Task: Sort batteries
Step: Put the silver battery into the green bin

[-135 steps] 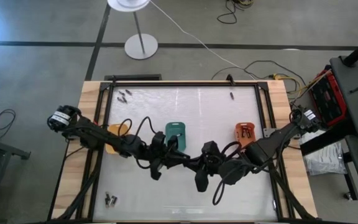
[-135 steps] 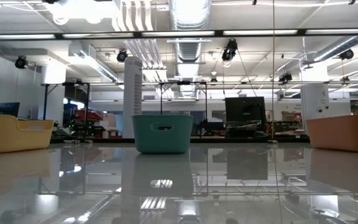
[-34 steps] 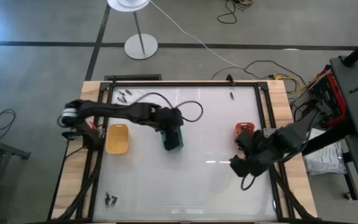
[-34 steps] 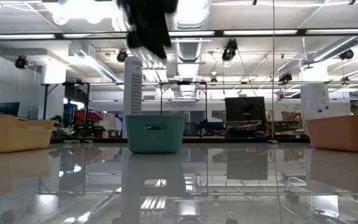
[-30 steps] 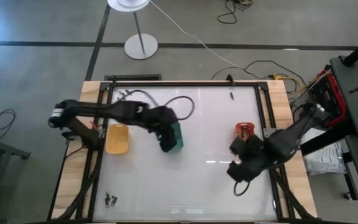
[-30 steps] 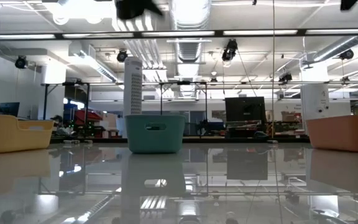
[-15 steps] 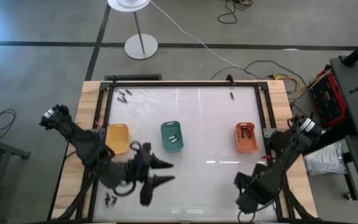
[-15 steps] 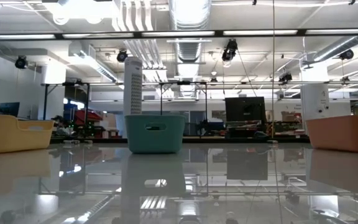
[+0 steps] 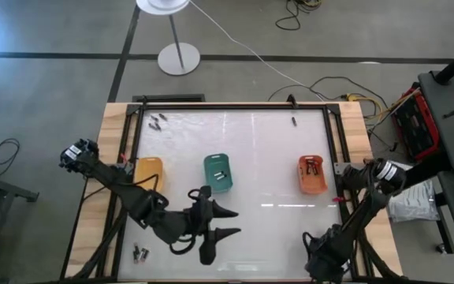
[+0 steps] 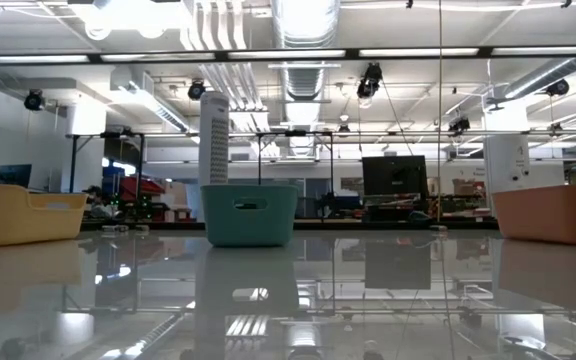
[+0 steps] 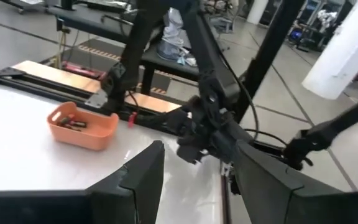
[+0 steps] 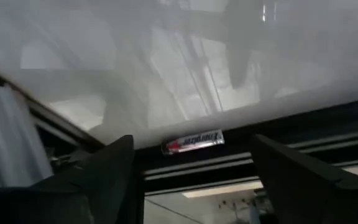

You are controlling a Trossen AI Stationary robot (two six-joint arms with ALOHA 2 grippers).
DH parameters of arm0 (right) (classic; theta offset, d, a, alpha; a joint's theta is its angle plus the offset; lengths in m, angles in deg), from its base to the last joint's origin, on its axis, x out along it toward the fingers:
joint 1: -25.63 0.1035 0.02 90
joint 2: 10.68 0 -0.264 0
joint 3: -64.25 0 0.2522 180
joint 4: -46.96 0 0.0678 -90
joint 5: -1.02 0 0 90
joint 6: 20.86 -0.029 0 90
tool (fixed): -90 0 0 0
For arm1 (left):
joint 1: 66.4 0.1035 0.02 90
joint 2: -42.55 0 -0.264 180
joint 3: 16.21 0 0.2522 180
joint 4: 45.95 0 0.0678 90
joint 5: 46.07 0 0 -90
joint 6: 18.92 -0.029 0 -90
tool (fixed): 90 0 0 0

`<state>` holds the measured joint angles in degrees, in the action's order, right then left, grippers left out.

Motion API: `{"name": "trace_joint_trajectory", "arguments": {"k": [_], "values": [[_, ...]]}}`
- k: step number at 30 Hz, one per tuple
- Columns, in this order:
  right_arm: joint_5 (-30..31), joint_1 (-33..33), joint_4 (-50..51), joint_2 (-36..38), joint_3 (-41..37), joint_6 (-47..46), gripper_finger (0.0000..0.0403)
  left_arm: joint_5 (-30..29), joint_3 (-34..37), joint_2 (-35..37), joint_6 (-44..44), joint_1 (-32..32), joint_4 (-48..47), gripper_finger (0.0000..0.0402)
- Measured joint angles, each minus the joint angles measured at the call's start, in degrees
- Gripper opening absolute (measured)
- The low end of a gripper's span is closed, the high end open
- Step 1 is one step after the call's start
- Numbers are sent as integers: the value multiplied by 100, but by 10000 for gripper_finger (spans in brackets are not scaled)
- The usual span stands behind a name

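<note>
Loose batteries lie on the white table top at the far left [image 9: 158, 121], at the far edge [image 9: 294, 121] and near the front left corner [image 9: 140, 253]. More lie in the green tray [image 9: 218, 172] and the orange tray [image 9: 312, 174]; the yellow tray [image 9: 148, 175] stands to the left. My left gripper [image 9: 238, 223] hangs open over the table's near middle, pointing right. My right gripper [image 9: 315, 256] is open, low at the near right corner. One silver battery with a red end [image 12: 192, 141] lies along the table top's edge, ahead of its spread fingers, untouched.
A dark metal frame [image 9: 333, 134] runs round the white top, on a wooden bench [image 9: 113, 126]. In the left wrist view my right arm [image 11: 210, 127] stands ahead of the left gripper [image 11: 194, 163], past the orange tray [image 11: 82, 124]. A lamp stand [image 9: 178, 57] is behind the table.
My left gripper has left the green tray, swung toward the table's near edge and turned level, pointing right. My right gripper has gone from the table's middle toward the near edge and down to the near right corner. The green tray has shifted a little to the left; the other trays have stayed in place.
</note>
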<state>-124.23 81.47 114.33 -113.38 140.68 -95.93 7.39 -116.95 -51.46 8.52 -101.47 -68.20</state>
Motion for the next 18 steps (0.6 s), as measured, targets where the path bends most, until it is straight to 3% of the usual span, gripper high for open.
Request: {"name": "trace_joint_trajectory", "arguments": {"k": [8,18], "values": [[-488,140,-32,-394,50,277,377,-48,0,8,-140,-1,-545,172],[-399,418,-200,-424,-45,458,382,-204,0,8,-153,2,-815,172]]}}
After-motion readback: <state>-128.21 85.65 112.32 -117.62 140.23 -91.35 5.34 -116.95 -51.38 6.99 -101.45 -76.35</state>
